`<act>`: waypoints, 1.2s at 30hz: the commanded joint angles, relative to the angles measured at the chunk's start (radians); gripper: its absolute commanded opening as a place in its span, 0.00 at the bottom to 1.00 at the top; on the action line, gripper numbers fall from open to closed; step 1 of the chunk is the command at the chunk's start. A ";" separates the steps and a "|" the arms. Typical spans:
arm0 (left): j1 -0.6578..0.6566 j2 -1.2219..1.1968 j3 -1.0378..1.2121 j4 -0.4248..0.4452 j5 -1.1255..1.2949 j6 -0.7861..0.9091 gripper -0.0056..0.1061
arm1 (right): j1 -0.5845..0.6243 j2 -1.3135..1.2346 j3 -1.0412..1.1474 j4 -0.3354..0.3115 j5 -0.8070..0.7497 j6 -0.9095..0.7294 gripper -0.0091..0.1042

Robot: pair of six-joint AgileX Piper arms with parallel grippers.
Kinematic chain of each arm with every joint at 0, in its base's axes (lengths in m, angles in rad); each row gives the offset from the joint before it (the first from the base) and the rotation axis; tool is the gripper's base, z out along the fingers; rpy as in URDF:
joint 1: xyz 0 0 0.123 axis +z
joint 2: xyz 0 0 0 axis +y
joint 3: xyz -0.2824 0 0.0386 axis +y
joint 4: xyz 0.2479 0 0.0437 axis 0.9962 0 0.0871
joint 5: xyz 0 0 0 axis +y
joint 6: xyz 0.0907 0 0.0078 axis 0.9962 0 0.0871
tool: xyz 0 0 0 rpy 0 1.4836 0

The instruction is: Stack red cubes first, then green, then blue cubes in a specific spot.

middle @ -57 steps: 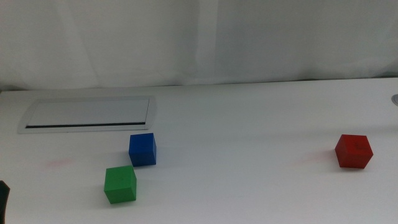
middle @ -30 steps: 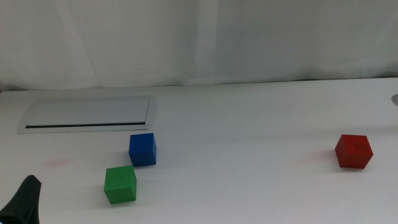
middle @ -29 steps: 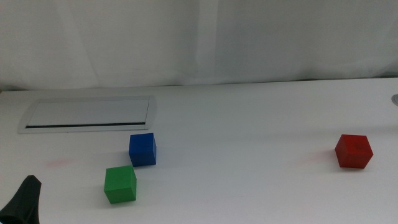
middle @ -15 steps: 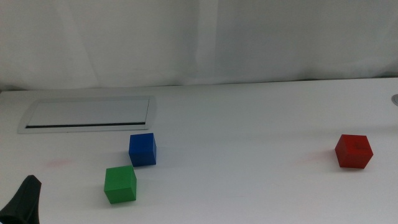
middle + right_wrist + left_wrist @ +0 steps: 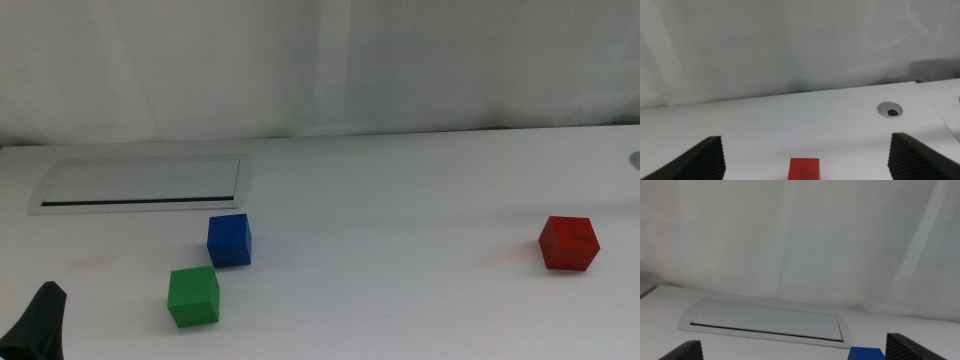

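Red cube [image 5: 569, 243] is sitting alone at the counter's [image 5: 400, 200] right side, one corner edge facing the camera. Green cube [image 5: 193, 296] and blue cube [image 5: 229, 240] are resting near each other at left, apart, none stacked. Left claw [image 5: 795, 352] is waiting well above the table at the near left corner, spread wide. Right claw [image 5: 807, 160] is gaping wide, facing the red cube.

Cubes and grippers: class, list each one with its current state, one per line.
red cube: alone on the table, unstacked.
green cube: on the table, unstacked.
blue cube: on the table, apart from green.
left gripper: open, empty.
right gripper: open, empty.
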 commanded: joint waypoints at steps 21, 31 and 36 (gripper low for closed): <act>0.000 -0.002 0.040 -0.007 -0.017 0.012 0.88 | -0.009 0.656 -0.461 0.058 0.368 -0.006 0.85; 0.000 -0.002 0.040 -0.007 -0.017 0.012 0.88 | -0.009 0.835 -0.462 0.058 0.374 0.000 0.85; 0.000 -0.002 0.040 -0.007 -0.017 0.012 0.88 | -0.009 0.911 -0.462 0.071 0.363 -0.002 0.85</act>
